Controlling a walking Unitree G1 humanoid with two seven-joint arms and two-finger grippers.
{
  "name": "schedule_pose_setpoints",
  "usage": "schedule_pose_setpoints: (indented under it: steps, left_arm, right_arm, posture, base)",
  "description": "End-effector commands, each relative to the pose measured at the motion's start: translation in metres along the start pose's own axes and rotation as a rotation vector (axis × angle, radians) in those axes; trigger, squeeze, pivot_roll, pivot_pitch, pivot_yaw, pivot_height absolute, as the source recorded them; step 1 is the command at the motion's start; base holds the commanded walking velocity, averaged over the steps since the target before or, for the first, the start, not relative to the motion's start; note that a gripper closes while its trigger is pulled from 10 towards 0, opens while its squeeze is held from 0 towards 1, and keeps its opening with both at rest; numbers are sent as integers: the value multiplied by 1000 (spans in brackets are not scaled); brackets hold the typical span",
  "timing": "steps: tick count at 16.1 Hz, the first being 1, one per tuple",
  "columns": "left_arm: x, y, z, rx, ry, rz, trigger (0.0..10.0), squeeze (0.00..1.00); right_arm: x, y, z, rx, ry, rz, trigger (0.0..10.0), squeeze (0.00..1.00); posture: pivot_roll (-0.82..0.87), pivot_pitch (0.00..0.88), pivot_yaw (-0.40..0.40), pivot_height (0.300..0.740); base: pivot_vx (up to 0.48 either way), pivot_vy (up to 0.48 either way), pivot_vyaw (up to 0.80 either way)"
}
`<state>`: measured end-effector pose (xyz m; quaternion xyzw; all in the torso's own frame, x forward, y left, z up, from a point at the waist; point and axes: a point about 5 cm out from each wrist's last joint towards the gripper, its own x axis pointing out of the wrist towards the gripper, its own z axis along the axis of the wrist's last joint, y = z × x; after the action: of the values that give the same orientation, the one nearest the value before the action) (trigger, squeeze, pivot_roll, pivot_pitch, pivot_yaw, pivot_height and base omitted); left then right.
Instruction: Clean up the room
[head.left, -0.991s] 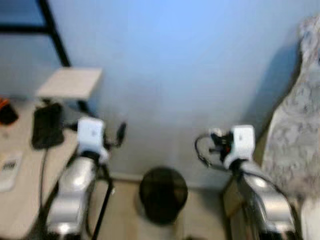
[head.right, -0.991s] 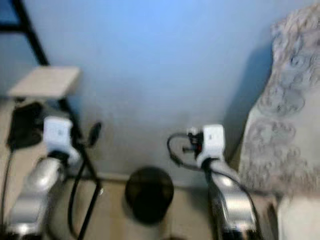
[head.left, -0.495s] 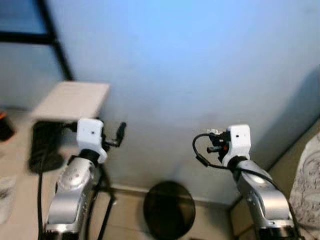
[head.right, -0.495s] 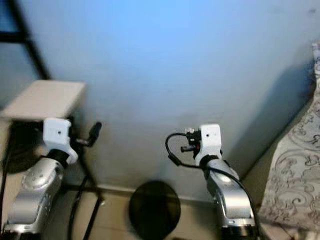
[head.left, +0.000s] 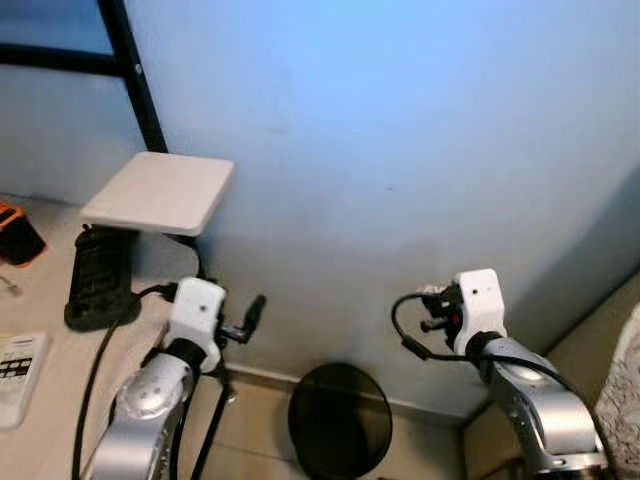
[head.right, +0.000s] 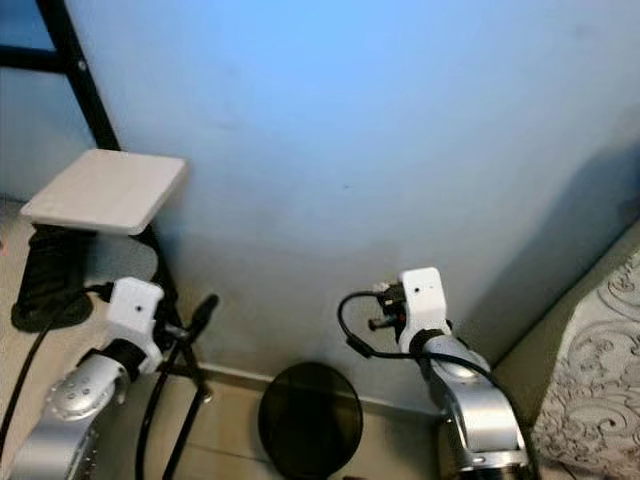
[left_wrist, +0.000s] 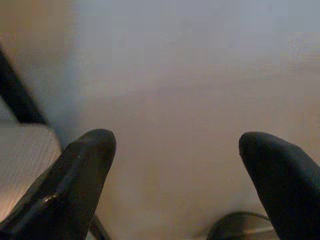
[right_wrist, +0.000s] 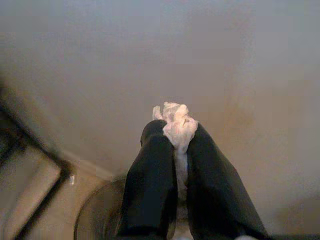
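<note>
I hold the right gripper (right_wrist: 172, 145) clamped on a crumpled white tissue (right_wrist: 175, 125), which sticks out past the fingertips at the centre of the right wrist view; the pinch keeps the light scrap from dropping while I bring it to the bin. The round black waste bin (head.left: 338, 420) stands on the floor against the pale blue wall (head.left: 400, 130), at the lower centre of the left eye view, between my two forearms. In the right wrist view the bin's rim shows at the bottom, below the fingers, so I judge the tissue is raised near the bin but not yet over its mouth. The left gripper (left_wrist: 177, 150) has its fingers spread wide and holds nothing; I keep it raised toward the wall, out of the way. At the left of the left eye view a desk (head.left: 40, 400) carries a black object (head.left: 98, 280) with a pale square plate (head.left: 160, 192) above it.
</note>
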<state>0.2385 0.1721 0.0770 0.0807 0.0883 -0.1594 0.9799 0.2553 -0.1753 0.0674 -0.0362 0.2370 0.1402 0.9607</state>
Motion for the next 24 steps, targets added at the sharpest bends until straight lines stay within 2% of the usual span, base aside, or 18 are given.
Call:
schedule_pose_setpoints:
  steps: [1,3,4,5,6,7,9,10,13,16,18,20,24]
  left_arm:
    - [4,-2,4,52,-26,-21,10000,0]
    - [5,-5,-5,93,-12,-69,10000,0]
    - [2,-6,-10,75,17,-96,10000,0]
    - [-1,-7,-14,97,29,-123,10000,0]
    - [-3,-8,-16,118,36,-151,10000,0]
    - [-7,-12,-18,159,40,-221,10000,0]
    - [-11,-16,-15,149,15,-291,10000,0]
    - [-14,-18,-14,148,8,-339,10000,0]
    - [-18,-20,-17,141,22,-379,10000,0]
    - [-20,-23,-11,115,-9,-451,10000,0]
    - [-22,-23,-13,118,18,-502,10000,0]
    - [-22,-19,-14,128,31,-504,10000,0]
    - [-21,-18,-13,129,33,-514,10000,0]
  right_arm:
    - [4,1,-12,-62,99,43,10000,0]
    - [13,4,-32,-140,207,130,10000,0]
    - [19,9,-35,-134,210,172,10000,0]
    - [25,13,-41,-128,241,201,10000,0]
    - [31,17,-46,-155,263,222,10000,0]
    - [45,27,-54,-255,300,260,10000,0]
    - [52,32,-56,-264,302,287,10000,0]
    - [53,35,-58,-274,306,308,10000,0]
    - [57,44,-61,-274,293,352,10000,0]
    - [60,47,-59,-284,260,410,10000,0]
    - [61,46,-53,-310,231,468,10000,0]
    - [60,39,-48,-331,226,503,10000,0]
    - [52,40,-45,-240,213,688,10000,0]
  posture:
    - [-49,18,-8,740]
    - [-83,55,7,740]
    - [-92,67,9,740]
    - [-101,81,11,740]
    - [-101,85,12,740]
    - [-94,98,12,740]
    - [-77,93,5,740]
    - [-73,92,6,740]
    - [-63,80,7,740]
    - [-52,67,3,740]
    - [-45,59,5,740]
    - [-45,59,10,740]
    - [-42,56,14,740]
  base:
    - [0,0,0]
    - [0,0,0]
    - [0,0,0]
    - [0,0,0]
    - [0,0,0]
    - [0,0,0]
    - [0,0,0]
    - [0,0,0]
    - [0,0,0]
    - [0,0,0]
    - [0,0,0]
    - [0,0,0]
    - [0,0,0]
